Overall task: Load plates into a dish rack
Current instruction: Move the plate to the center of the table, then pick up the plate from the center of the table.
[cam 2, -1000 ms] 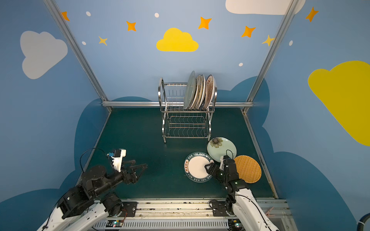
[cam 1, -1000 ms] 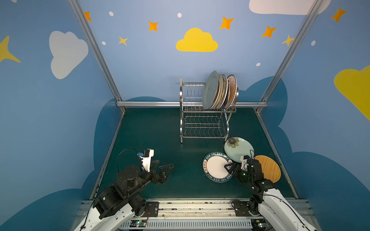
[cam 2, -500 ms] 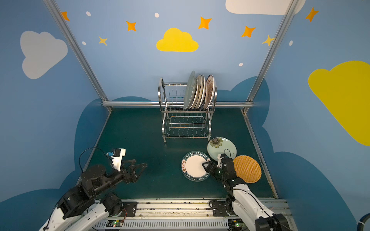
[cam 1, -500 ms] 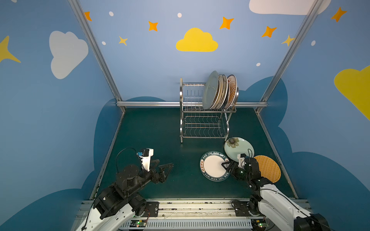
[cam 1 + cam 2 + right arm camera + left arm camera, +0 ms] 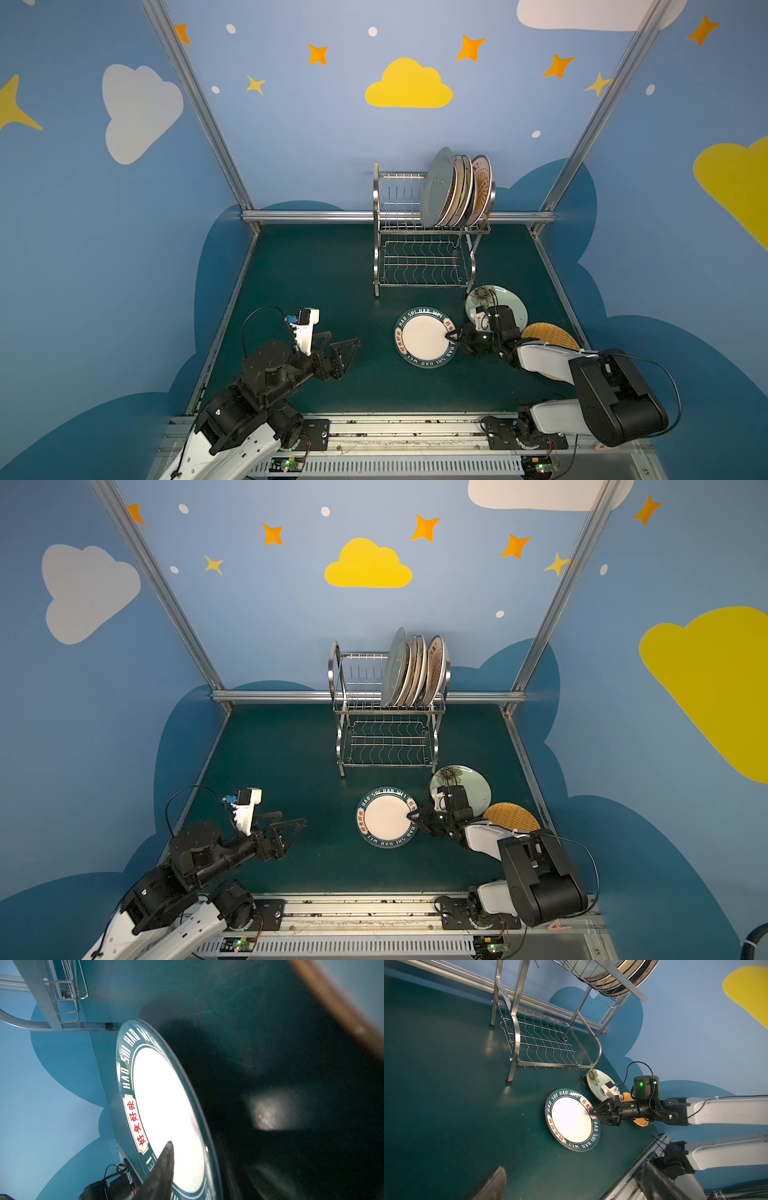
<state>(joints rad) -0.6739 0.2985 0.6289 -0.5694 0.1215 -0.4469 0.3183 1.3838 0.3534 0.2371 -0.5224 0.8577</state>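
Note:
A white plate with a green lettered rim (image 5: 424, 338) (image 5: 384, 816) (image 5: 571, 1120) (image 5: 166, 1095) lies on the mat in front of the dish rack (image 5: 419, 266) (image 5: 388, 746) (image 5: 546, 1043). My right gripper (image 5: 449, 336) (image 5: 412, 814) (image 5: 591, 1113) is shut on this plate's right rim. One finger (image 5: 164, 1163) lies on top and the other is hidden beneath. My left gripper (image 5: 347, 337) (image 5: 294, 817) (image 5: 572, 1165) hangs open and empty, left of the plate. Several plates (image 5: 455, 191) (image 5: 411, 669) stand at the right end of the rack's upper tier.
A pale green flowered plate (image 5: 509, 301) (image 5: 469, 783) (image 5: 600, 1080) and an orange woven-look plate (image 5: 548, 334) (image 5: 513, 816) (image 5: 626, 1097) lie flat behind the right arm. The rack's lower shelf holds nothing. An aluminium rail (image 5: 316, 216) borders the mat at the back.
My right gripper has moved left with the lettered plate sliding left ahead of it, and its jaws have closed on the rim. The left arm has not moved.

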